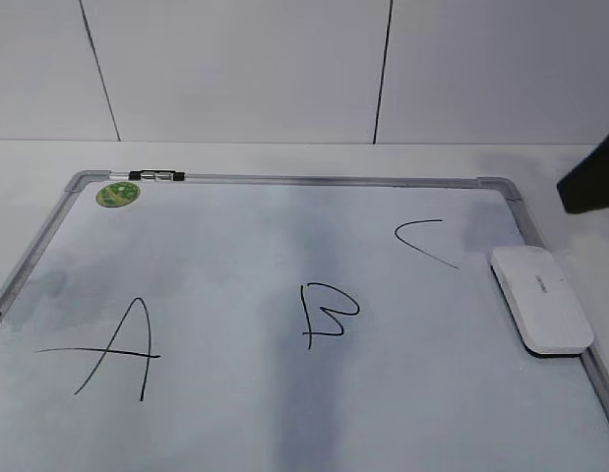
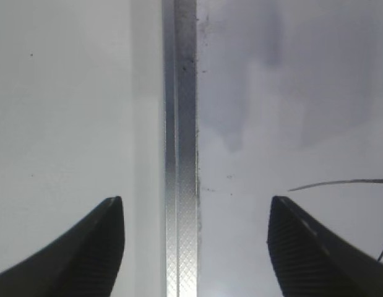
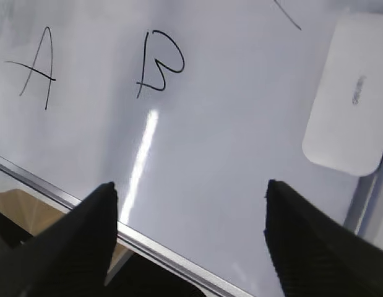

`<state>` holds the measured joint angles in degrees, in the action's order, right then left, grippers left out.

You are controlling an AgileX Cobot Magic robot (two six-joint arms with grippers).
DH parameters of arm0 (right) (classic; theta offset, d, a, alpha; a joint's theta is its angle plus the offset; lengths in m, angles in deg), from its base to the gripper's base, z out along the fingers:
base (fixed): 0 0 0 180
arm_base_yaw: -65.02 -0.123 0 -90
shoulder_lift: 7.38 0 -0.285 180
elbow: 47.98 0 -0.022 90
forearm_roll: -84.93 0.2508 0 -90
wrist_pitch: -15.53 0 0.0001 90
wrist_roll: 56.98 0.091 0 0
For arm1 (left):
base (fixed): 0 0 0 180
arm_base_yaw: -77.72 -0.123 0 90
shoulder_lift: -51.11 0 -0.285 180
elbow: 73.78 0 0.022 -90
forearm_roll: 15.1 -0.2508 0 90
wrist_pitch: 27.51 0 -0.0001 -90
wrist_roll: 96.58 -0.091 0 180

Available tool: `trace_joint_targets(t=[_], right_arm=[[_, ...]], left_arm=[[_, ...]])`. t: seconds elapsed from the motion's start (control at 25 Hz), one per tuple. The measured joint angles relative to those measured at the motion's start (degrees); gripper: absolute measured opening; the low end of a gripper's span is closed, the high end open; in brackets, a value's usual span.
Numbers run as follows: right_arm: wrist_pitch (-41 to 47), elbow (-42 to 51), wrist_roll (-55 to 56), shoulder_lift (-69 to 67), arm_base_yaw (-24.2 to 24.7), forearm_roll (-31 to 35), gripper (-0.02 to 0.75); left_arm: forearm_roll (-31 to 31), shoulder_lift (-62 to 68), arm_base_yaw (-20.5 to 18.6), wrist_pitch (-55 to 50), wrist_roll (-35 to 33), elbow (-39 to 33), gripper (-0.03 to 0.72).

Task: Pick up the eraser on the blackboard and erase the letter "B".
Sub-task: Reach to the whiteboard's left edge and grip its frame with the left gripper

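Observation:
The blackboard is a white board with a grey frame lying flat on the table. The letter "B" is drawn near its middle and also shows in the right wrist view. The eraser, a flat white block, lies on the board's right side by the frame; it shows in the right wrist view. My right gripper is open and empty, raised above the board, apart from the eraser; a dark part of it shows at the right edge. My left gripper is open and empty over the board's left frame.
A crossed "A" is drawn at the left and an open "C" at the right. A round green sticker and a marker sit at the far left corner. A white wall stands behind the table.

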<state>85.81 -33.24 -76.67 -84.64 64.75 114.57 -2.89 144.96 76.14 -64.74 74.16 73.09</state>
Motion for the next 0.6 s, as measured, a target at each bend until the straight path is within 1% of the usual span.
trace_joint_targets(t=[0.16,0.28,0.36,0.48,0.6], right_arm=[[0.00,-3.64,-1.09,-2.55,0.00,0.64,0.554],[0.05,-4.24,-0.99,-2.68,0.00,0.77,0.550],[0.15,-4.34,2.38,-2.79,0.00,0.53,0.549],[0.28,-5.75,7.50,-3.80,-0.17,-2.94,0.547],[0.28,-8.69,12.56,-4.64,-3.35,-11.10,0.547]], left_arm=[[0.00,0.00,0.00,0.00,0.00,0.00,0.542],[0.00,0.00,0.00,-0.11,0.00,0.00,0.542],[-0.23,0.00,0.00,-0.34,0.00,0.00,0.542],[-0.23,0.00,0.00,-0.59,0.00,0.00,0.542],[-0.45,0.00,0.00,-0.59,0.00,0.00,0.542]])
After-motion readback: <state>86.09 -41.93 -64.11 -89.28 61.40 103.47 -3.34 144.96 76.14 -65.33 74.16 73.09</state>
